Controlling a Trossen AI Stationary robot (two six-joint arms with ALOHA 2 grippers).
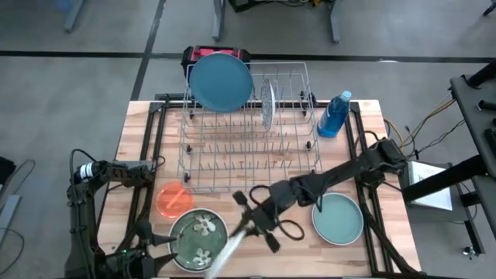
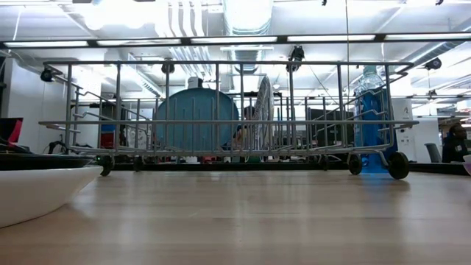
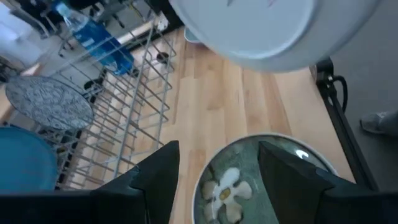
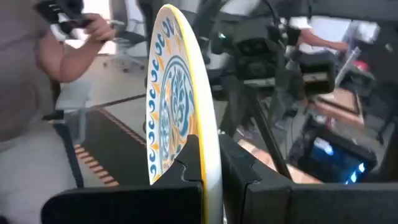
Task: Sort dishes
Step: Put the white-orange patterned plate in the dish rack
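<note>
I take the wire rack (image 1: 249, 128) as my landmark. It already carries the large blue plate (image 1: 221, 81) and the patterned plate (image 1: 267, 102), both standing on edge in its far rows, which is the orientation the slots require.

The right gripper (image 4: 210, 177) is clamped on the rim of a white plate with a blue-and-yellow pattern (image 4: 180, 99). In the high view this plate (image 1: 232, 246) hangs off the table just in front of the rack's near side, seen almost edge-on. I judge the rim grip is chosen so the plate can be lowered vertically between the wires.

The left gripper (image 3: 214, 165) sits in front of the rack's near left corner, its fingers partly open and holding nothing, straddling the green flower-printed plate (image 3: 255, 180) directly below. I judge it is positioned to take that plate next.

The small orange plate (image 1: 173, 198) lies flat just before the rack's near left corner. The teal plate (image 1: 338, 217) lies flat before the near right corner. The blue bottle (image 1: 335, 115) stands beside the rack's right end.
</note>
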